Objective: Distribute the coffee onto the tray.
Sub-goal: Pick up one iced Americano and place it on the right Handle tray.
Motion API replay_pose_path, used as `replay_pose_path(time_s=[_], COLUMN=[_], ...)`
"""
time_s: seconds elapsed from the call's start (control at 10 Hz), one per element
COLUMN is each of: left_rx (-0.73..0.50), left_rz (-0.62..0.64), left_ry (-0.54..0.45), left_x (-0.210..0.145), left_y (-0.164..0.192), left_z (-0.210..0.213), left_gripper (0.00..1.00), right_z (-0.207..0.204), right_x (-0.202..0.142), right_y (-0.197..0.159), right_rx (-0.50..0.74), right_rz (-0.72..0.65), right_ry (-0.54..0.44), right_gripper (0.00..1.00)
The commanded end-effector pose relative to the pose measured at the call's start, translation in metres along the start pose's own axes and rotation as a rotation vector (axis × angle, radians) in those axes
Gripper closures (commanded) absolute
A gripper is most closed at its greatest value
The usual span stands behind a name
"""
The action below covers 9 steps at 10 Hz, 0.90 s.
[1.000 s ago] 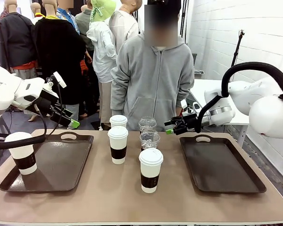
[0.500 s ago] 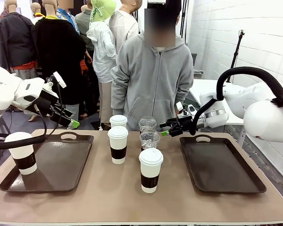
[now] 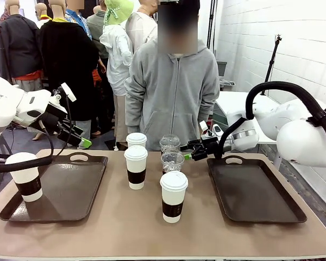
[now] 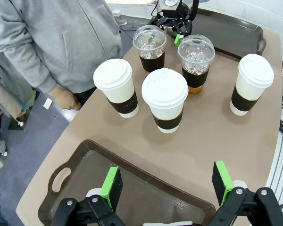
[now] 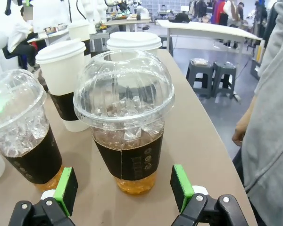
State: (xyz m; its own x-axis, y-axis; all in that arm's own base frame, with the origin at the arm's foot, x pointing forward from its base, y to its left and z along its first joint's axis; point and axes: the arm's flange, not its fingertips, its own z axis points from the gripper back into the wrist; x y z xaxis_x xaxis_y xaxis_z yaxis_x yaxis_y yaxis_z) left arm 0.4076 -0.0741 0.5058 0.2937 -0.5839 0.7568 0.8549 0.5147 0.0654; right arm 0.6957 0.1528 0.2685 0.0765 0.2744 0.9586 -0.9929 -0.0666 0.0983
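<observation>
Cups you can't see whole
From the front, the front paper cup (image 3: 174, 197) hides the base of your nearer dome-lidded cup (image 3: 173, 160), which covers the lower half of the rear dome-lidded cup (image 3: 169, 142). In the right wrist view, one iced cup (image 5: 20, 127) runs off the left edge.

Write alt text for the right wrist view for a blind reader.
The open right gripper faces a clear dome-lidded iced coffee centred ahead of its green pads on the table. A second iced coffee stands at left, three white lidded paper cups behind, a person's grey sleeve at right.
</observation>
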Motion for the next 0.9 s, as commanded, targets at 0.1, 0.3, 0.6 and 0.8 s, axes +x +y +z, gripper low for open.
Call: replay_pose_path(time_s=[0.1, 0.3, 0.6, 0.8], left_rx=[-0.015, -0.015, -0.015, -0.015], left_rz=[-0.019, -0.019, -0.019, -0.019], left_ry=[-0.021, -0.021, -0.021, -0.021], left_x=[-0.002, -0.002, -0.002, -0.002], left_y=[0.004, 0.004, 0.004, 0.004], left_z=[-0.002, -0.002, -0.002, -0.002], left_gripper=[0.00, 0.00, 0.00, 0.00], right_z=[-0.008, -0.013, -0.021, -0.027], right_x=[0.004, 0.003, 0.000, -0.001], right_y=[-0.012, -0.012, -0.018, -0.020], right_rx=[0.050, 0.068, 0.069, 0.079], right_rz=[-0.026, -0.028, -0.023, -0.018], right_ry=[0.001, 0.006, 0.018, 0.019], right_gripper=[0.00, 0.00, 0.00, 0.00])
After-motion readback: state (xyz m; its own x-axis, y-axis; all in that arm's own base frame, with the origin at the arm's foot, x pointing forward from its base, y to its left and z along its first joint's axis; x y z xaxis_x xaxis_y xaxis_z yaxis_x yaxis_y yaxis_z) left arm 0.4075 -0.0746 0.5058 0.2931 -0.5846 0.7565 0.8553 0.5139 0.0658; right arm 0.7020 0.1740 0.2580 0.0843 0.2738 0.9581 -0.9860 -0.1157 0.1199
